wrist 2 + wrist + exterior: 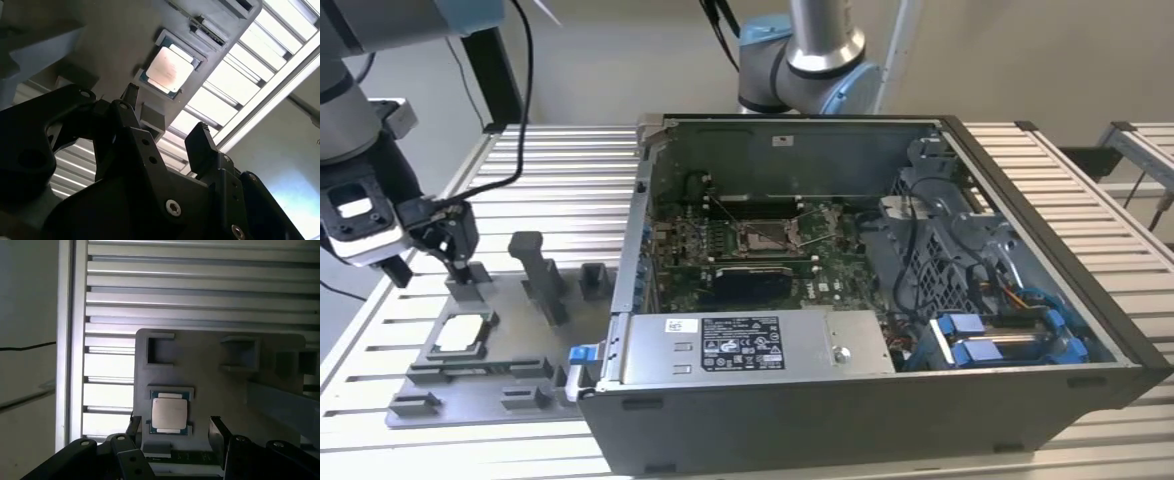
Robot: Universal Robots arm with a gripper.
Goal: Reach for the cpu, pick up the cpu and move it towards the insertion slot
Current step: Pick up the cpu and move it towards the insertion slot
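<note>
Gripper (pixel 174 421) is spread wide with nothing in it, hanging over the grey fixture plate (pixel 210 385). The cpu (pixel 169 413) lies flat in its pocket there, beside the computer case (pixel 854 400). I'd centre the two fingers (pixel 219 430) on opposite edges and come down square so the chip doesn't tip. Count: one gripper, one cpu, one insertion slot (pixel 765 237) further off inside the case
</note>
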